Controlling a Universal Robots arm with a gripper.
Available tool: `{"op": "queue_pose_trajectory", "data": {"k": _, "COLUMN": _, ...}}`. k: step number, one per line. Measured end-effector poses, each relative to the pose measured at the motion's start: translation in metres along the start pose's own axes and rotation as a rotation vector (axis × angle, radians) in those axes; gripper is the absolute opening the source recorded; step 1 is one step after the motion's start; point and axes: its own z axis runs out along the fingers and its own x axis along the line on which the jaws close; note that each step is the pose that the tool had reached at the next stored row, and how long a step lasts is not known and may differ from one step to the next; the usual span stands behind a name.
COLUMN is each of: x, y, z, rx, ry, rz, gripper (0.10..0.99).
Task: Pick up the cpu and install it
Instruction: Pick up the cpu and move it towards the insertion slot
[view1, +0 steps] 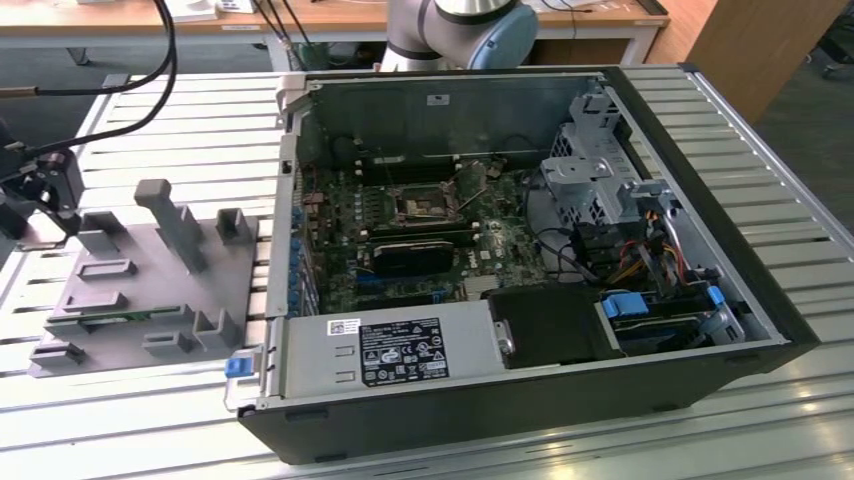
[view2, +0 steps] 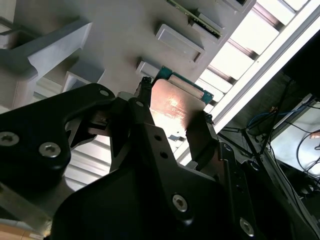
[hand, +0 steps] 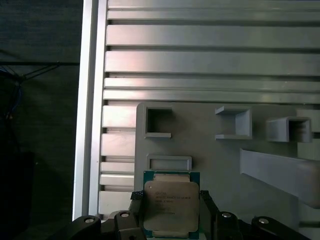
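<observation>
Between the fingers of the gripper (hand: 171, 196), above the grey tray (hand: 225, 165), the task stands at about its first half: the pick-up looks made, and the install is not yet done. Both wrist views show the cpu (hand: 171, 210) with one black finger (hand: 136, 201) pressed to one edge and its partner against the opposite edge. The jaws are therefore closed to just the chip's width and clamped on it, with the silver top and green rim facing the camera. The chip hangs clear of the tray. The tray's small pockets lie just beyond the chip, and the tray sits on a slatted metal table (hand: 200, 50). In the exterior view the gripper (view1: 40, 200) is at the tray's (view1: 147, 290) end toward the exterior view's left, well apart from the open computer case (view1: 441, 420) lying on the table toward the exterior view's right. The socket (view1: 424, 205) on the board inside looks unfilled, as far as I can judge, so the whole install remains.
</observation>
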Motion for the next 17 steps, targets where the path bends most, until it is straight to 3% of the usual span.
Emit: {"op": "queue_pose_trajectory", "data": {"k": 17, "x": 0.0003, "y": 0.0008, "z": -0.0099, "rx": 0.000, "ry": 0.0000, "rz": 0.000, "gripper": 0.533}}
